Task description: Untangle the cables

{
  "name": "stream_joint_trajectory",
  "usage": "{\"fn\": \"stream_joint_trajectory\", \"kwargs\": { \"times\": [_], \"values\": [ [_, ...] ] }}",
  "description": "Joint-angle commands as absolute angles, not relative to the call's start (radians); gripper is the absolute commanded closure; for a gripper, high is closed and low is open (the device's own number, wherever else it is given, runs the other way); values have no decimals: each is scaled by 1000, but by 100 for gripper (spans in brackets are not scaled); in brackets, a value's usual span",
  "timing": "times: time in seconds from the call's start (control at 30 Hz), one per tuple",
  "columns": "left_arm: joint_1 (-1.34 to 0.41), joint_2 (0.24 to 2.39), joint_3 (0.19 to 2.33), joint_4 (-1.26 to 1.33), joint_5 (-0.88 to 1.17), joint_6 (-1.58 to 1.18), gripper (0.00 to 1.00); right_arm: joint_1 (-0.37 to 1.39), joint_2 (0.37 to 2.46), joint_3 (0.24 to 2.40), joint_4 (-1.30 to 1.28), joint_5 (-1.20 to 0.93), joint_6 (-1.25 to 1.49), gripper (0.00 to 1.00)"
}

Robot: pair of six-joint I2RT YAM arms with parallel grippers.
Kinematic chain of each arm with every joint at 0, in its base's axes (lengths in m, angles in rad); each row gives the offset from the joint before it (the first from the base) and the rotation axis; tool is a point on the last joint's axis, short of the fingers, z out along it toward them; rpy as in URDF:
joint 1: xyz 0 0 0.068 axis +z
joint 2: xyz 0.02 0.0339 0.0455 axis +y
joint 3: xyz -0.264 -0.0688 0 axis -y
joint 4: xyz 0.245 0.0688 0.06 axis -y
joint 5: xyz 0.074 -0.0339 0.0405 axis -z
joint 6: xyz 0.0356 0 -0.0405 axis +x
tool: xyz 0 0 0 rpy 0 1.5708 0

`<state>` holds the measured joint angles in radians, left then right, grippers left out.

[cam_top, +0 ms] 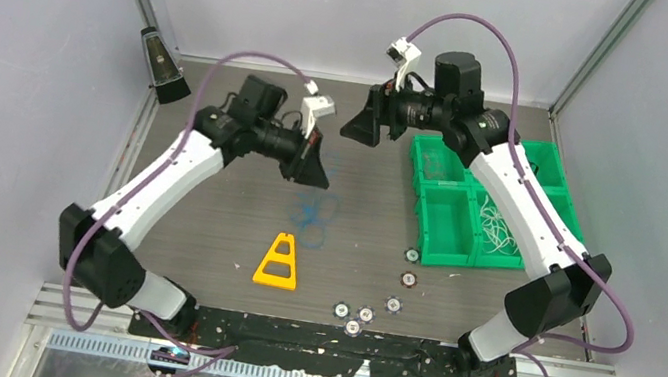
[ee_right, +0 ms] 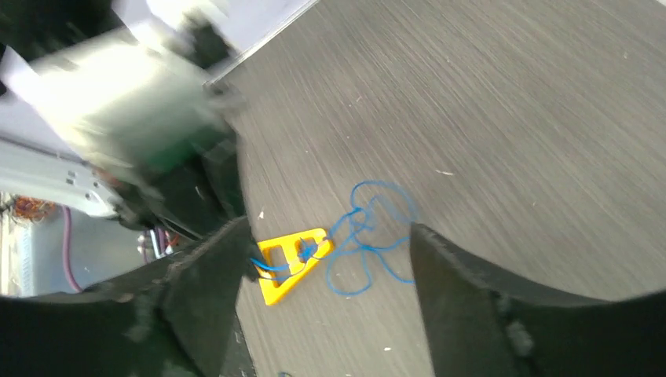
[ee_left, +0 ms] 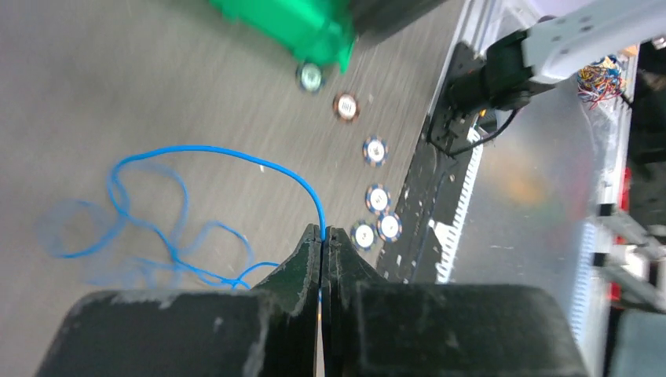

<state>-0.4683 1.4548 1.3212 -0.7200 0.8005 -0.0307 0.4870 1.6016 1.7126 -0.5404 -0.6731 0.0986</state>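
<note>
- Grey wood table (cam_top: 202, 228) sits between pale walls.
- Left gripper (ee_left: 323, 236) is pinched tight on one thin blue cable (ee_left: 212, 149).
- From that gripper the blue cable bends down to a loose blue heap on the table, just below it.
- Right gripper (ee_right: 327, 232) has its fingers wide apart and holds nothing. It faces the left gripper, higher than the heap.
- A yellow triangle (cam_top: 275, 278) lies just beside the heap.
- Round chips (cam_top: 366, 313) lie farther out, toward the arm bases.
- Green bins (cam_top: 445, 226) sit to the right of the right gripper, with white cables (cam_top: 496, 229) in one.
</note>
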Motion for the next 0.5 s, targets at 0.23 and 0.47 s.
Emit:
{"fn": "stream_joint_trajectory", "kwargs": {
  "times": [0.23,0.47],
  "values": [
    [-325,1253,1246,-80,1057,-565,100,479,1432,1634,-402,-865,-65,0],
    [-260,1282,994,464,1018,-1289,100,516,1336,1439,-251,-806,-106,4]
  ]
}}
